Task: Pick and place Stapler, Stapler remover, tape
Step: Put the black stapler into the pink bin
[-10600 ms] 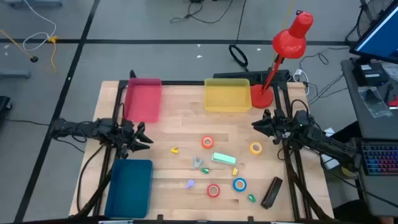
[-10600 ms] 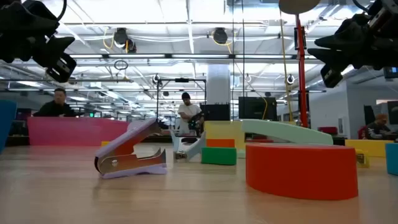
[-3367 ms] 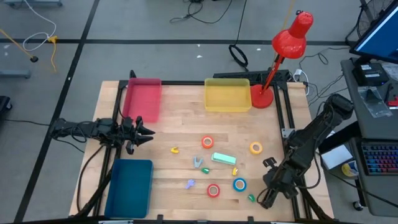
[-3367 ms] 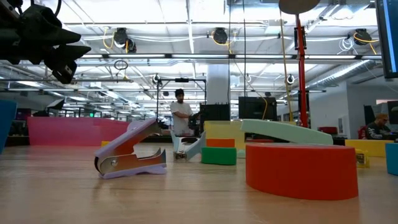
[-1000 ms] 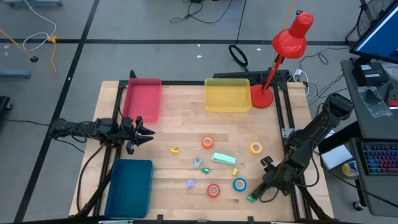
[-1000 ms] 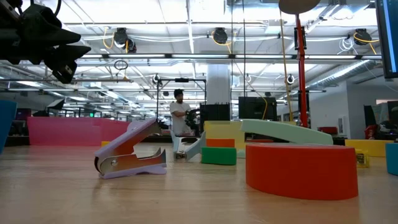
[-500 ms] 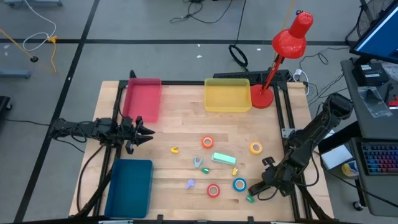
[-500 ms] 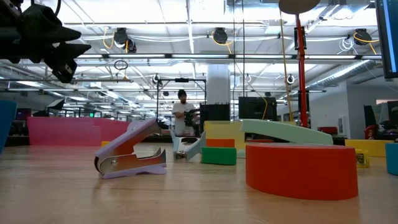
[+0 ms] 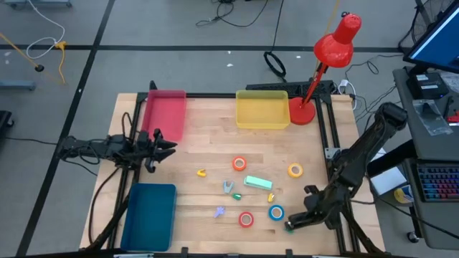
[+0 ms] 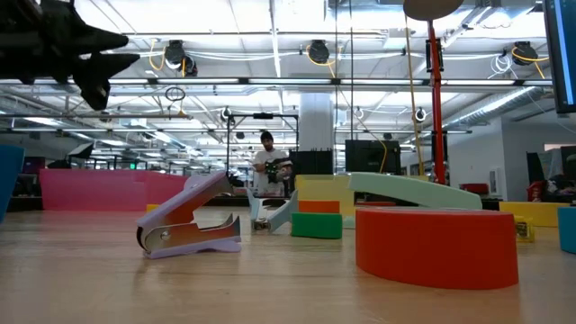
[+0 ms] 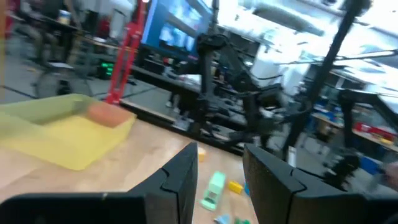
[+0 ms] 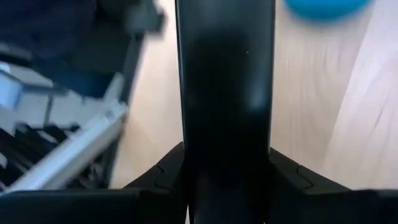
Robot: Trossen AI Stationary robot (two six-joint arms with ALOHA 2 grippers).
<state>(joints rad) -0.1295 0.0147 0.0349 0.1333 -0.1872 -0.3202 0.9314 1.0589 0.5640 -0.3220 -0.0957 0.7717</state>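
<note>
My right gripper (image 9: 294, 223) is at the table's near right corner, shut on a black stapler (image 12: 224, 87) that sticks out of the gripper in the high view. A green staple remover (image 9: 289, 228) lies just beside it. My left gripper (image 9: 166, 147) hovers open above the table's left side, clear of everything. A mint stapler (image 9: 258, 183) lies flat mid-table. Orange-red tape (image 9: 239, 164), yellow tape (image 9: 295, 170), red tape (image 9: 246, 219) and blue tape (image 9: 276, 212) lie flat around it. A purple staple remover (image 9: 219, 211) and a grey-blue one (image 9: 228, 188) rest nearby. My right gripper pinches the black stapler's body (image 12: 224, 143) between its two fingers (image 12: 168, 177), which lie across the long stapler, one on each side. The fingers come from above, pointing down. Whether the stapler is clear of the table I cannot tell.
A pink tray (image 9: 165, 115) and a yellow tray (image 9: 262, 109) sit at the far edge, and a blue tray (image 9: 149, 215) is at the near left corner. A red desk lamp (image 9: 315, 79) stands at the far right. Small yellow removers (image 9: 202, 173) lie mid-table. People stand beyond the table.
My left gripper has shifted a little toward the table's far edge and risen slightly, staying open. My right gripper has moved down to the near right corner and shut on the black stapler.
</note>
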